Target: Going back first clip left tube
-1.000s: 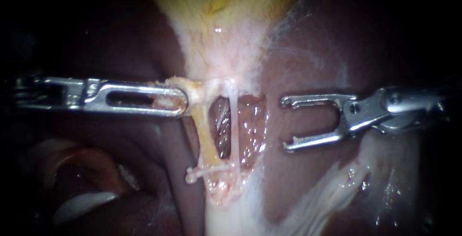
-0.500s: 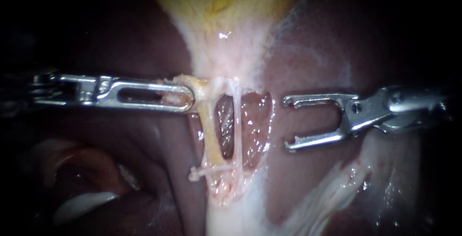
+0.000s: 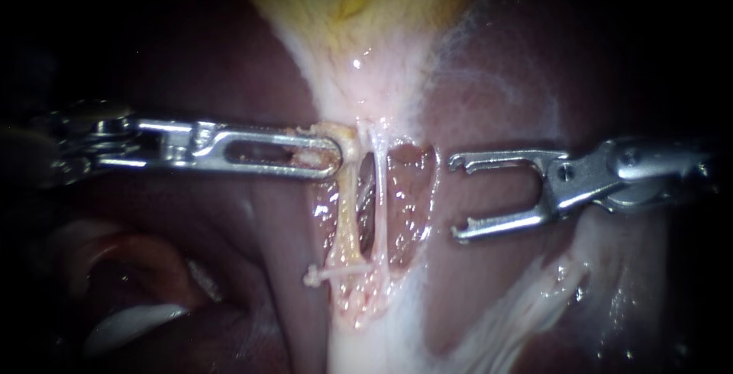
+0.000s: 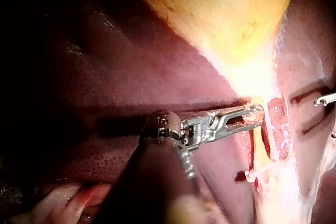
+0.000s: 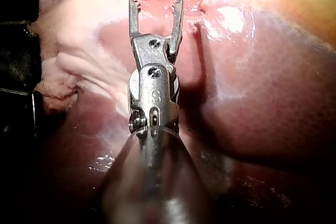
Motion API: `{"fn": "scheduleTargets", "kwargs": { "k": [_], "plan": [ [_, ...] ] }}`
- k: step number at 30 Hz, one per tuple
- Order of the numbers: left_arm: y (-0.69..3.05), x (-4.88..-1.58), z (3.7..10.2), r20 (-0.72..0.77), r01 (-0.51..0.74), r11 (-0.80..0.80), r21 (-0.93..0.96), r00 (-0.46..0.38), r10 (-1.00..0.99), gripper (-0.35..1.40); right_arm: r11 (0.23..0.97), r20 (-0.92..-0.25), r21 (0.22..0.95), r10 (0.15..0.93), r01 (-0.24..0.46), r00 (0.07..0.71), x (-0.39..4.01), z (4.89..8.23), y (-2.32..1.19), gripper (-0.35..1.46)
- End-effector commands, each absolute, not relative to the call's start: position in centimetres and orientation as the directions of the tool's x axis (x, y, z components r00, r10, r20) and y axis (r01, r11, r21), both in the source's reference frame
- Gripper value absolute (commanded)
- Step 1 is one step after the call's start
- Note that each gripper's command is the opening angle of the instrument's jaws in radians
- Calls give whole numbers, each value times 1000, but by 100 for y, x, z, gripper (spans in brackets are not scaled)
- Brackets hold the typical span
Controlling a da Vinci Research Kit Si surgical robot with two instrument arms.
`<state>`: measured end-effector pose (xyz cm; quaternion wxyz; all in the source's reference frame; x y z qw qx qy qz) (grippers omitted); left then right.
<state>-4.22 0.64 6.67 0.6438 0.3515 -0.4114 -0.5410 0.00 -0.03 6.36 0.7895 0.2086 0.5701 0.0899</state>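
Observation:
Two pale tubes run down from the gallbladder [image 3: 359, 8] neck across a dissected window. The yellowish left tube [image 3: 347, 217] stands nearly upright, and the thin white right tube [image 3: 379, 206] lies just beside it. My left instrument [image 3: 334, 157] comes in level from the left. Its slotted jaws are shut on a tag of tissue at the top of the left tube, as the left wrist view also shows [image 4: 253, 116]. My right instrument [image 3: 453, 196] waits right of the window, off the tubes. Its forked jaws are open with nothing between them [image 5: 156, 1].
Dark red liver [image 3: 519, 84] lies on both sides of the window. A short white strand [image 3: 330, 273] crosses the foot of the left tube. White fatty tissue [image 3: 527, 298] spreads below my right instrument. Pale folds [image 3: 130, 324] lie at lower left.
My left instrument has slid to the right with its tissue tag, so the left tube now stands straighter and closer to the right tube. My right instrument has stayed put.

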Motion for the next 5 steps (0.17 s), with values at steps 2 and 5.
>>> {"fn": "scheduleTargets", "kwargs": {
  "k": [2,5],
  "plan": [
    [64,-422,667,149,408,168,898,76,-986,-35,897,-862,431,380,93,335,0,636,-3,50],
    [64,-422,667,149,408,168,898,76,-986,-35,897,-863,432,380,96,334,0,635,-3,50]
  ]
}}
